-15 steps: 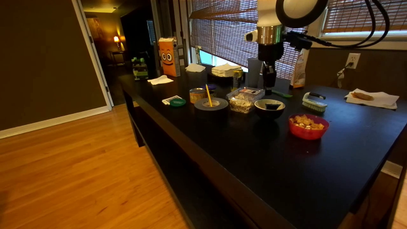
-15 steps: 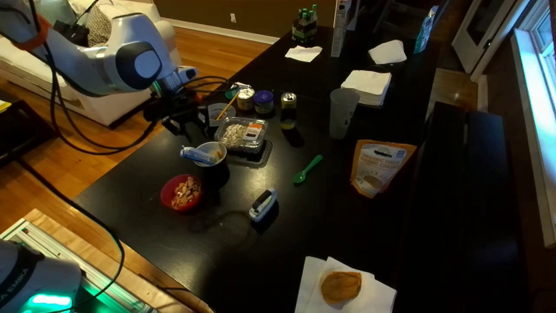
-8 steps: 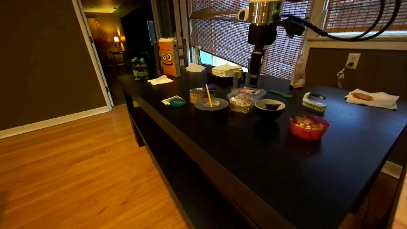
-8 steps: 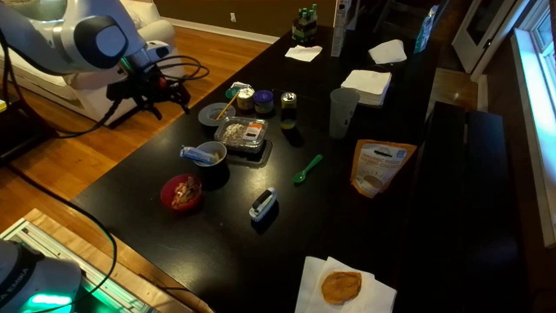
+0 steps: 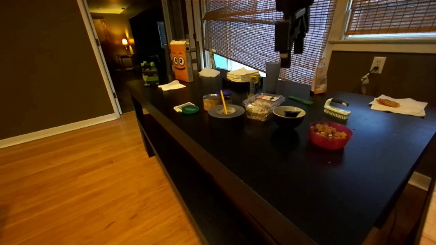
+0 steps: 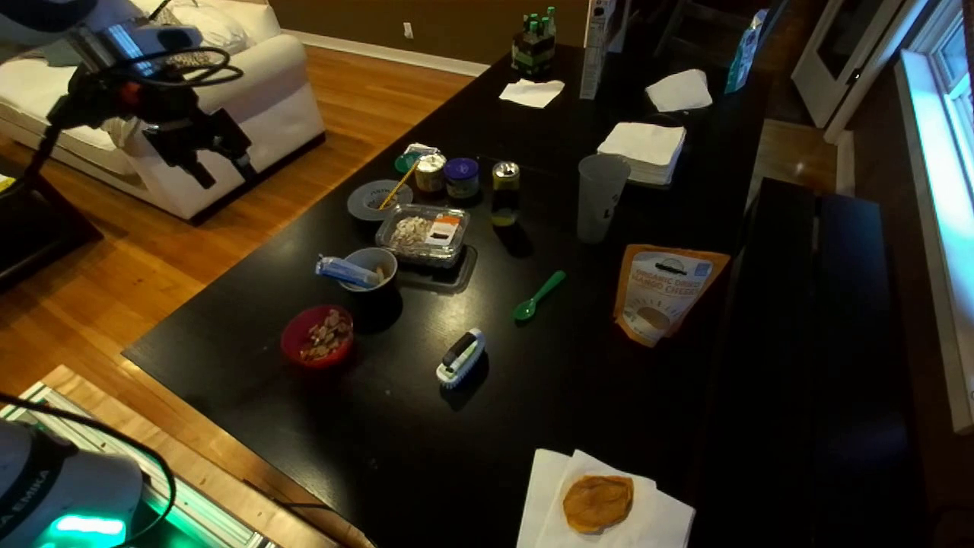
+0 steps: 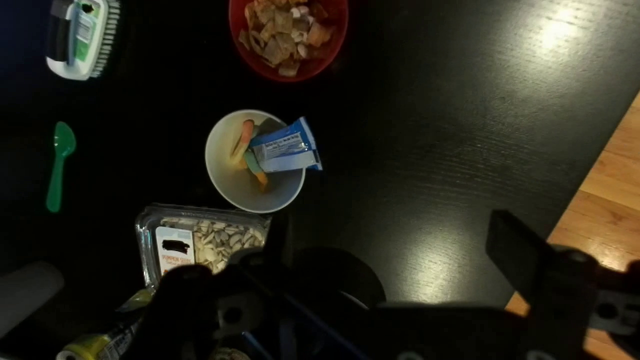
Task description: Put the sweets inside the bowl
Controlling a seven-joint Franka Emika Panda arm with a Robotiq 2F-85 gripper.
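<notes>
Jaws spread and empty, my gripper (image 6: 225, 175) in an exterior view hangs left of the gummy worms (image 7: 254, 162) in the white-lined bowl (image 7: 220, 162).

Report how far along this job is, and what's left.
Looks done: the apparent sweets, strip-shaped in orange, cream and green, lie inside the round, white-lined black bowl, with a blue and white packet poking past its rim. In hand: nothing; the open black gripper hangs apart from the bowl. Left: probably nothing, unless the packet counts and belongs fully inside.
</notes>
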